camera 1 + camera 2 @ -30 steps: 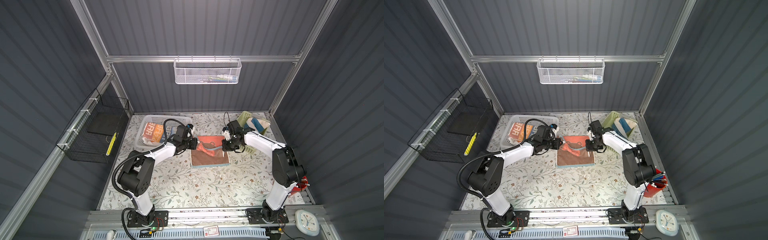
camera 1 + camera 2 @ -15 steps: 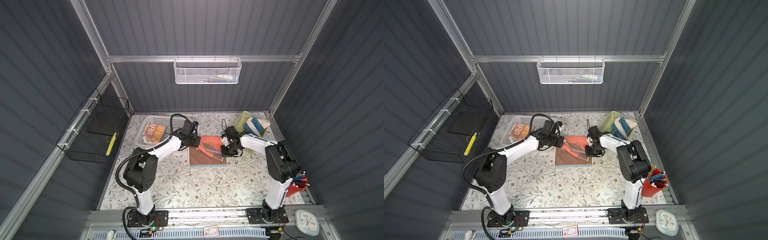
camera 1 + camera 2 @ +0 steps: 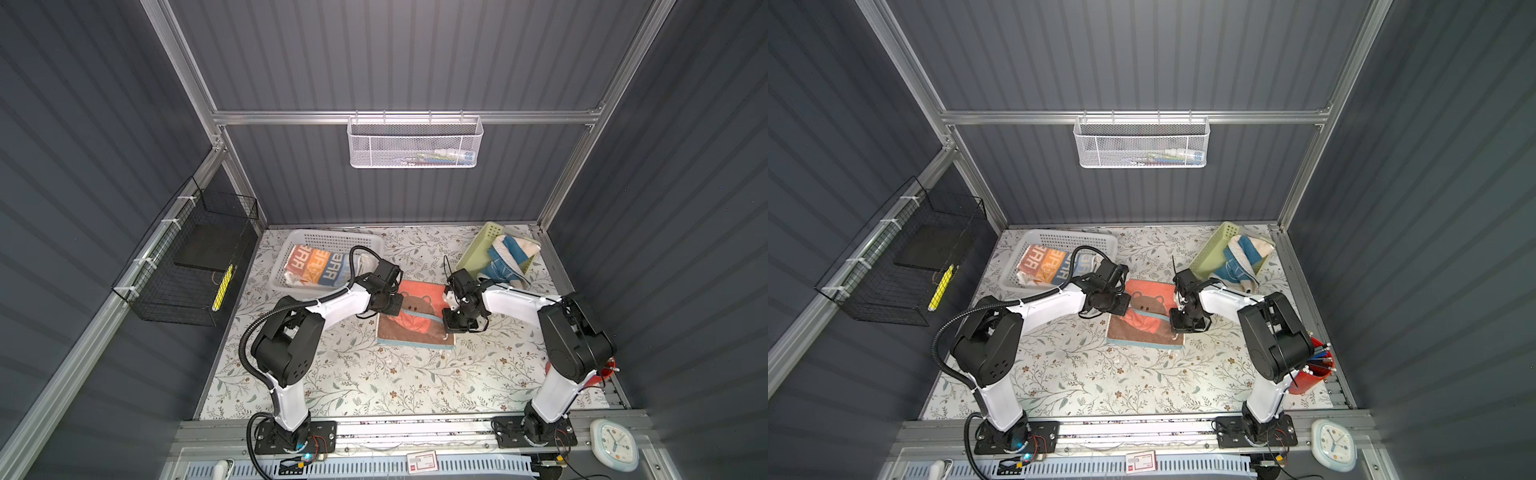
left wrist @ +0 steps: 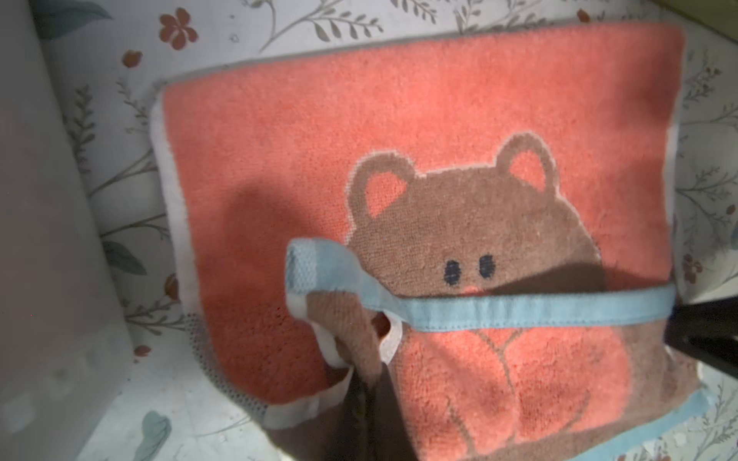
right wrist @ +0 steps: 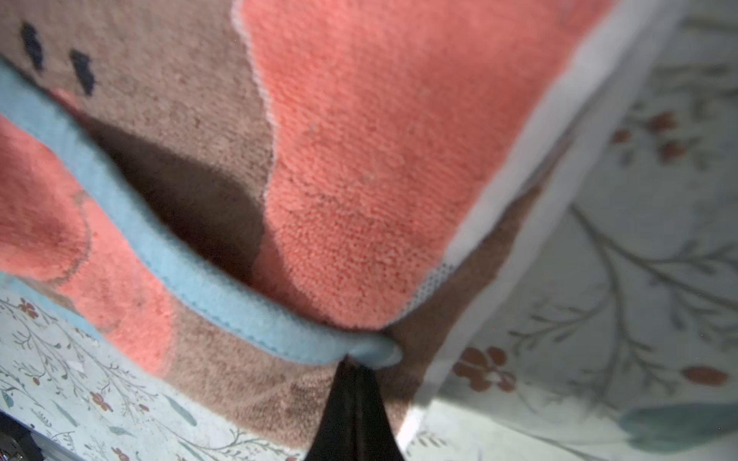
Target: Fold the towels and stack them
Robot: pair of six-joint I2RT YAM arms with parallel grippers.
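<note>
A: Where is the towel, and what are the hands doing?

B: The coral towel (image 3: pixel 417 325), with a brown bear woven in, lies on the flowered table covering (image 3: pixel 374 374) between the two grippers. The left gripper (image 4: pixel 365 385) is pinched tight on one corner of its blue hem (image 4: pixel 519 312); the right gripper (image 5: pixel 355 379) is pinched on the opposite corner. The hem hangs between them, lifted over the bear's face, the rest of the cloth flat beneath.

A: How would it handle?

B: Likely light, soft and floppy — terry sags wherever it isn't held, as the drooping hem suggests. Corners are the sensible hold, both at once, kept taut so the fold lands square.

A: And the other towels?

B: Beyond the left gripper, an orange-blue lettered towel (image 3: pixel 318 266) sits in a white basket (image 3: pixel 332 237); beyond the right, a cream-and-blue towel (image 3: pixel 508 253) spills from a green bin (image 3: pixel 478 247).
</note>
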